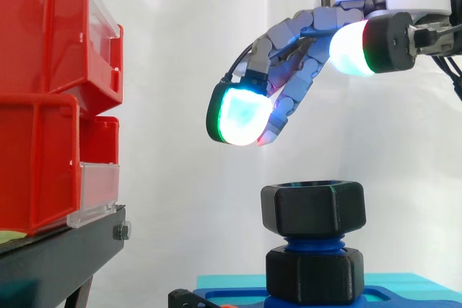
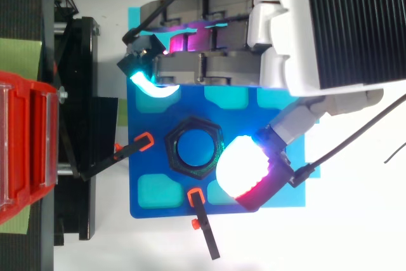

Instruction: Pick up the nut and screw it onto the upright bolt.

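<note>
Side and top views of the bolt fixture, hand raised. Red bins point(image 1: 50, 99), stacked on a black stand point(image 1: 58, 254), fill the left edge of the side view; open white curtain lies between their clear fronts and the fixture. The hand point(image 1: 303, 55) enters from the upper right, its fingers point(image 1: 242, 117) loosely spread and reaching down to the left, its thumb point(image 1: 354, 47) set apart; it holds nothing. A clear gap separates the lowest glowing pad from the nut point(image 1: 312, 209) below it. The blue plate point(image 2: 149, 163) lies on a cyan base point(image 1: 224, 280). The black hexagonal nut sits on top of the upright bolt point(image 1: 314, 243), blue thread showing between it and a lower black hexagonal collar point(image 1: 314, 273). From above, the thumb pad overlaps the nut's lower right corner, while the fingers cross the plate's upper edge. Two black clamp arms with orange tips point(image 2: 144, 141) point(image 2: 195, 195) point toward the nut from the left and from below, stopping just short of it.
</note>
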Available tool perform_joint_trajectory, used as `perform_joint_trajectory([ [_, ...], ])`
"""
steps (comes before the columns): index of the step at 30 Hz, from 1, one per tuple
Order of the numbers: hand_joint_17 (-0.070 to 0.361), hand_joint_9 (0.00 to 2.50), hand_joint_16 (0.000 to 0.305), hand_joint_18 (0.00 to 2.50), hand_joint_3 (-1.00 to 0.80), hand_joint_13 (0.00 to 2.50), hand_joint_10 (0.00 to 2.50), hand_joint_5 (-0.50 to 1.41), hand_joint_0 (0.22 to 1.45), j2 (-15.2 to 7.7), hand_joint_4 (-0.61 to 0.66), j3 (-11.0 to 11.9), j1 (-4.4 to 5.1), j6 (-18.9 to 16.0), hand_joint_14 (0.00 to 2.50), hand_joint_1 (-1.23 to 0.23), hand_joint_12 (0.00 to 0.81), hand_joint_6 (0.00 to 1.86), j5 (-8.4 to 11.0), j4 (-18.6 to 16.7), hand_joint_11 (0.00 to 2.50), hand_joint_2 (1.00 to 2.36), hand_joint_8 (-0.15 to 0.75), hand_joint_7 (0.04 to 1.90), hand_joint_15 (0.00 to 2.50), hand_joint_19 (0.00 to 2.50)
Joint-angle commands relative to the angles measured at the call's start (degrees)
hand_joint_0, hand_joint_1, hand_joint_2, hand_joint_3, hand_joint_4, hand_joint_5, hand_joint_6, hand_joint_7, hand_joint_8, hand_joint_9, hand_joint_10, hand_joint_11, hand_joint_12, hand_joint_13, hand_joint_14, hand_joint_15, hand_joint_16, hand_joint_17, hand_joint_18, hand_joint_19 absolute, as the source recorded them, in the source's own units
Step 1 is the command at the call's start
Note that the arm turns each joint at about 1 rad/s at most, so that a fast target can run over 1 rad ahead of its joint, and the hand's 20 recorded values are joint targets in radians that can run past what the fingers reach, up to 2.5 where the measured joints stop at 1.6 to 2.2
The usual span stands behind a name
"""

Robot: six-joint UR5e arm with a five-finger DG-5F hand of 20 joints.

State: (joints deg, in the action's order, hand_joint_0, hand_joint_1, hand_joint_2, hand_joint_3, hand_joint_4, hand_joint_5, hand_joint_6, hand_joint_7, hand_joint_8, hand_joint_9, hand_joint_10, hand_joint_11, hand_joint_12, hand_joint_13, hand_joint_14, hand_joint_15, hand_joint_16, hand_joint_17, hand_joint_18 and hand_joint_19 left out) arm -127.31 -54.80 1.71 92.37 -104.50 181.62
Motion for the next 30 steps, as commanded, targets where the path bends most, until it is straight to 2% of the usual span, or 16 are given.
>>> perform_joint_trajectory([
  [1, 0.061, 0.86, 0.027, 0.15, -0.5, 0.48, 0.0, -0.1, 0.51, 0.04, 0.22, -0.92, 0.66, -0.08, 0.0, -0.13, 0.256, 0.5, 2.11, -0.04, 0.0, 1.0, 0.223, 0.67, 0.0, 0.0],
  [7, 0.063, 0.82, 0.028, 0.08, -0.5, 0.43, 0.0, -0.08, 0.51, 0.04, 0.21, -2.5, 1.98, -0.96, 0.0, -0.12, 0.265, 0.5, 5.01, -0.13, 0.0, 1.0, 0.218, 0.71, 0.0, 0.0],
  [9, 0.065, 0.71, 0.029, 0.0, -0.5, 0.34, 0.0, -0.07, 0.51, 0.04, 0.21, -2.77, 2.25, -1.66, 0.0, -0.12, 0.272, 0.5, 5.62, -0.13, 0.0, 1.0, 0.204, 0.74, 0.0, 0.0],
  [11, 0.068, 0.66, 0.03, 0.0, -0.5, 0.29, 0.0, -0.07, 0.51, 0.04, 0.2, -2.77, 2.95, -2.37, 0.0, -0.12, 0.279, 0.5, 6.5, -0.13, 0.0, 1.0, 0.202, 0.74, 0.0, 0.0],
  [14, 0.07, 0.62, 0.031, 0.0, -0.5, 0.26, 0.0, -0.06, 0.51, -0.05, 0.19, -3.3, 3.74, -2.28, 0.0, -0.11, 0.285, 0.5, 6.68, -0.04, 0.0, 1.0, 0.198, 0.76, 0.0, 0.0],
  [19, 0.07, 0.59, 0.031, 0.0, -0.5, 0.25, 0.0, -0.05, 0.51, 0.04, 0.22, -3.21, 4.36, -2.28, 0.0, -0.11, 0.287, 0.5, 6.77, 0.05, 0.0, 1.0, 0.202, 0.85, 0.0, 0.0],
  [23, 0.071, 0.59, 0.031, 0.0, -0.5, 0.26, 0.0, -0.04, 0.51, -0.05, 0.23, -3.3, 4.62, -2.28, 0.0, -0.1, 0.289, 0.5, 6.77, 0.14, 0.0, 1.0, 0.214, 0.96, 0.0, 0.0],
  [30, 0.07, 0.6, 0.031, 0.0, -0.5, 0.27, 0.0, -0.03, 0.51, -0.05, 0.23, -3.3, 5.15, -2.19, 0.0, -0.11, 0.29, 0.5, 6.77, 0.49, 0.0, 1.0, 0.222, 1.0, 0.0, 0.0],
])
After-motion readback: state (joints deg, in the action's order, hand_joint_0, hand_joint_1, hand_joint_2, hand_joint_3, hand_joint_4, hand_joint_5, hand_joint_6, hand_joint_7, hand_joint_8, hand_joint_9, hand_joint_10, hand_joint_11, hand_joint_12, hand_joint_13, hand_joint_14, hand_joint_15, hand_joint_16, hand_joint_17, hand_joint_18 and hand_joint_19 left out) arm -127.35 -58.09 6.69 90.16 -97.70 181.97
